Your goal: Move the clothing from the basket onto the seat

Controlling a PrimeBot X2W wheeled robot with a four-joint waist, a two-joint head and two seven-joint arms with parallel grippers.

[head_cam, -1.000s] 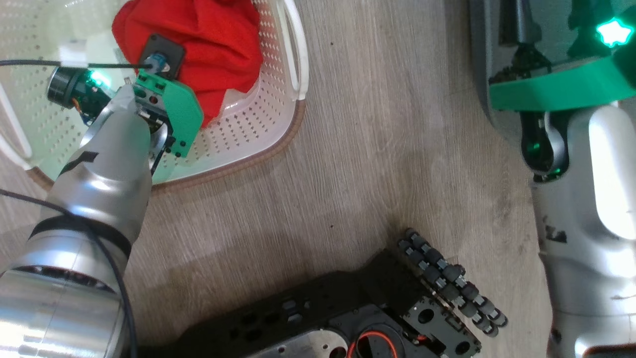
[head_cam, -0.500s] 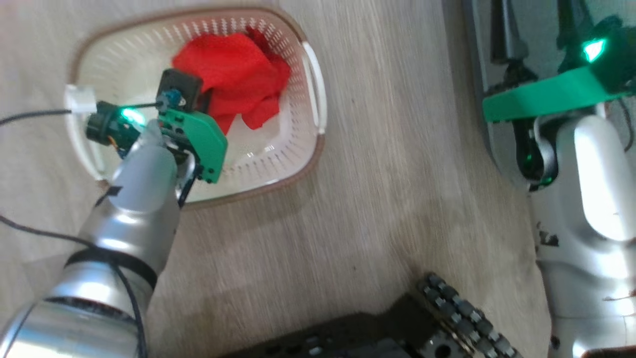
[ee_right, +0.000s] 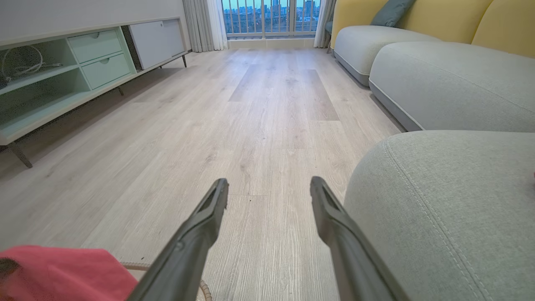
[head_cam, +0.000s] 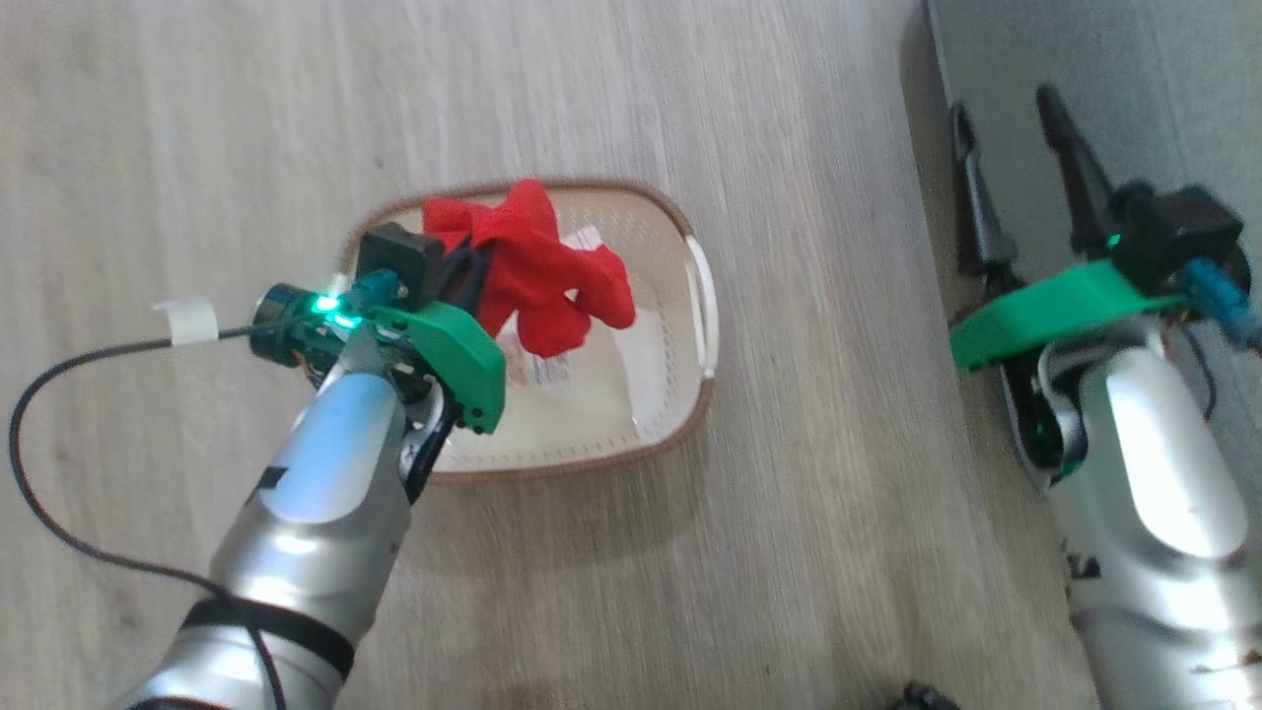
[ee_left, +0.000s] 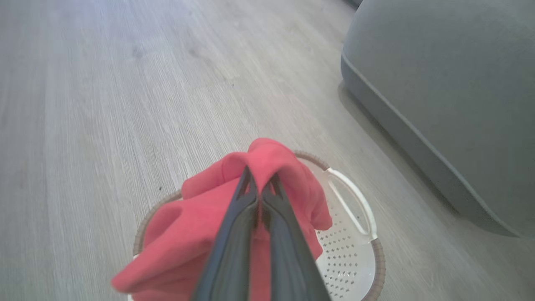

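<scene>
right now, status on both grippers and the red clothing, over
Copy: left gripper shut on the clothing, held up over the basket; right gripper open, empty, beside the seat; wood floor runs between basket and seat.

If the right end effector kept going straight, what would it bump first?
Probably nothing soon: the right end effector points along open floor toward far windows. The grey seat sits just beside that line.

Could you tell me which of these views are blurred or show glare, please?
Head view: floor grain slightly smeared, bright glare on the right forearm. Left wrist view: soft throughout, clothing edges fuzzy. Right wrist view: sharpest, though the clothing at its lower left corner is blurred.
</scene>
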